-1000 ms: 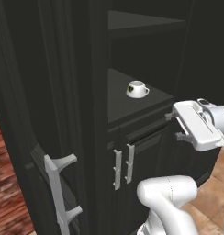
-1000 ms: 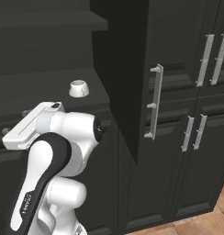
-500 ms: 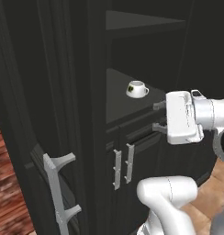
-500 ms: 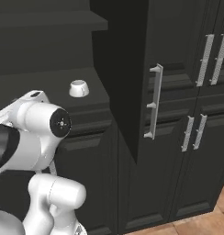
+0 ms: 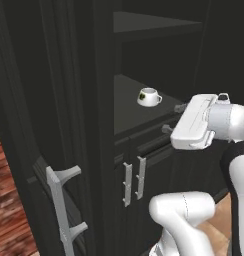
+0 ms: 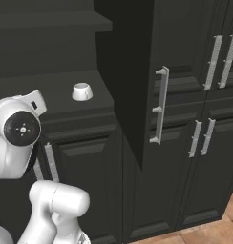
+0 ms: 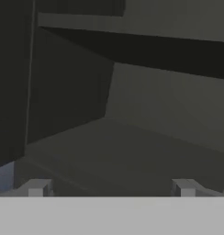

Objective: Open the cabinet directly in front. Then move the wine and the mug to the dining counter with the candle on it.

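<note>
One mug — beyond the wide-open tool.

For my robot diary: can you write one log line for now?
cabinet: doors open | mug: on shelf | gripper: open, empty, near shelf

The white robot arm is rising from its base, with a rounded elbow segment bulging low in both base views. In the left base view, the forearm is reaching across from the right edge at mid height, and the flat white hand is pointing leftward and slightly away. The gripper is showing two small dark finger tips poking out beyond the hand, spread wide apart and gripping nothing. In the hand view, the two tips are standing far apart near the bottom corners. In the right base view, a round dark-capped joint is facing the camera at the left edge.
</note>
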